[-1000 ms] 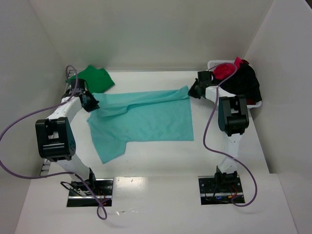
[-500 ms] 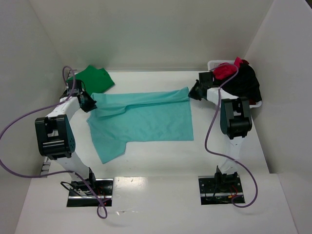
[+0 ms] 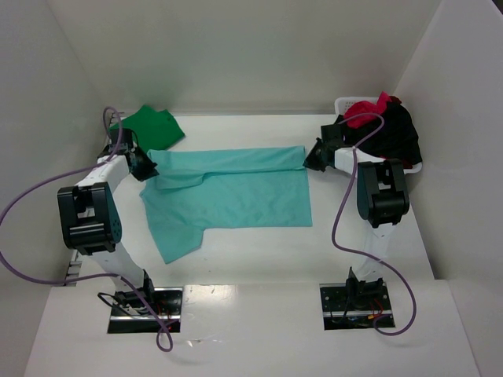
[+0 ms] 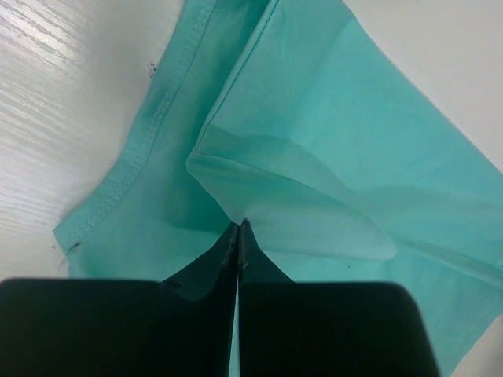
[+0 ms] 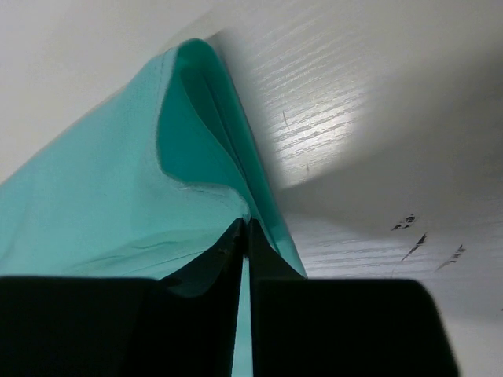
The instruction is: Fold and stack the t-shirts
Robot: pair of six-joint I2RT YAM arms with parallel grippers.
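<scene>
While pinched at its far corners by left tool (image 3: 148, 167) and right tool (image 3: 310, 159), both clenched on the teal t-shirt (image 3: 236, 196), lies spread across the bench (image 3: 259, 259).

Light teal t-shirt (image 3: 236, 196) in the middle of the desk (image 3: 259, 251): plain, hem stitching in matching teal. Dark green t-shirt (image 3: 149, 126) at far left corner: solid. Red t-shirt (image 3: 363, 112) and black t-shirt (image 3: 397, 137) in white basket (image 3: 343, 103), far right corner. Desk white, faintly wood-grained. Purple cables (image 3: 332, 228) on black-and-white arms (image 3: 381, 196).
</scene>
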